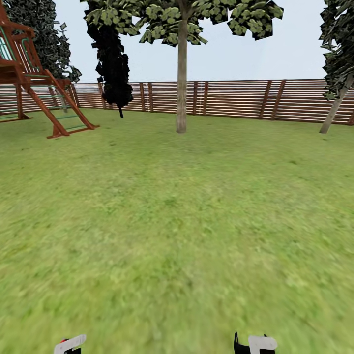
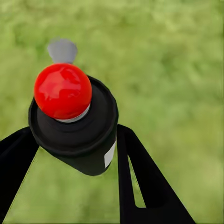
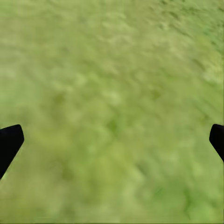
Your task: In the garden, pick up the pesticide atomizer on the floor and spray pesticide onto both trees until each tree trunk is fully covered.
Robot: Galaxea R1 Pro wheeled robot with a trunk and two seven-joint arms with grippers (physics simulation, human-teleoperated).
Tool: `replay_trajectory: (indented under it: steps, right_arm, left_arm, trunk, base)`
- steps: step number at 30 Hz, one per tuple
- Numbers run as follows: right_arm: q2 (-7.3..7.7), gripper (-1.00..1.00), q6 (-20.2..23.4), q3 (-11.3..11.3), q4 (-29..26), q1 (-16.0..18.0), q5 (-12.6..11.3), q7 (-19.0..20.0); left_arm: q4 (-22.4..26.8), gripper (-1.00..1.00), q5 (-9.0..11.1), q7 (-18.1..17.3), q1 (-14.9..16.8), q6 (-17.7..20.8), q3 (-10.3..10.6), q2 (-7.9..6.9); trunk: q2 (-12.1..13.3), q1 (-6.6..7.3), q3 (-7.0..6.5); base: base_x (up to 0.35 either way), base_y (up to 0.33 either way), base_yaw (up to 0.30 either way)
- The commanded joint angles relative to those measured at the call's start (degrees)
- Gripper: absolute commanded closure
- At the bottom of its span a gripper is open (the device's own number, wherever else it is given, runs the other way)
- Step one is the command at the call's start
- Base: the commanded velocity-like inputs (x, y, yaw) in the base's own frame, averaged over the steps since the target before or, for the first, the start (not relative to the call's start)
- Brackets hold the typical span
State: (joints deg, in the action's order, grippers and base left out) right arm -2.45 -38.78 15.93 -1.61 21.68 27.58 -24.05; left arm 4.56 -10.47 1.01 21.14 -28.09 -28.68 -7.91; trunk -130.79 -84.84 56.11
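Note:
The pesticide atomizer [image 2: 74, 126], a dark bottle with a round red top [image 2: 63, 91], sits between the black fingers of my left gripper [image 2: 74, 149], which is shut on it over the grass. In the head view a tree [image 1: 182, 29] with a thick, straight pale grey-brown trunk [image 1: 182, 93] and blocky green leaves stands far ahead, in front of the fence. My left gripper [image 1: 70, 344] and right gripper [image 1: 255, 343] just peek in at the near edge. The right gripper [image 3: 112, 140] is open, its fingertips [image 3: 9, 142] wide apart above bare lawn.
Green lawn [image 1: 177, 221] stretches from me to a brown slat fence [image 1: 236, 98]. A red-brown wooden play frame [image 1: 34, 83] stands at the far left, with a dark narrow tree [image 1: 114, 64] beside it. At the right edge leans a slimmer pale trunk [image 1: 336, 109].

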Motion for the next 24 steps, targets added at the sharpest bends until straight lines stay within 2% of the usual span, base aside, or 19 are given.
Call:
replay_trajectory:
  steps: [1, 24]
  right_arm:
    - [-0.01, -1.00, -0.07, 0.33, 0.04, 0.03, 0.62, -0.37]
    - [-0.01, -1.00, -0.07, 0.33, 0.04, 0.03, 0.62, -0.38]
  left_arm:
    - [-0.07, 1.00, -0.60, 0.13, 0.05, -0.21, -0.41, 0.00]
    - [-0.07, 1.00, -0.60, 0.13, 0.05, -0.25, -0.41, 0.00]
  trunk:
    - [-0.02, -0.03, 0.05]
    - [-0.02, -0.03, 0.05]
  base:
    - [0.338, 0.113, 0.000]
    - [0.338, 0.109, 0.000]
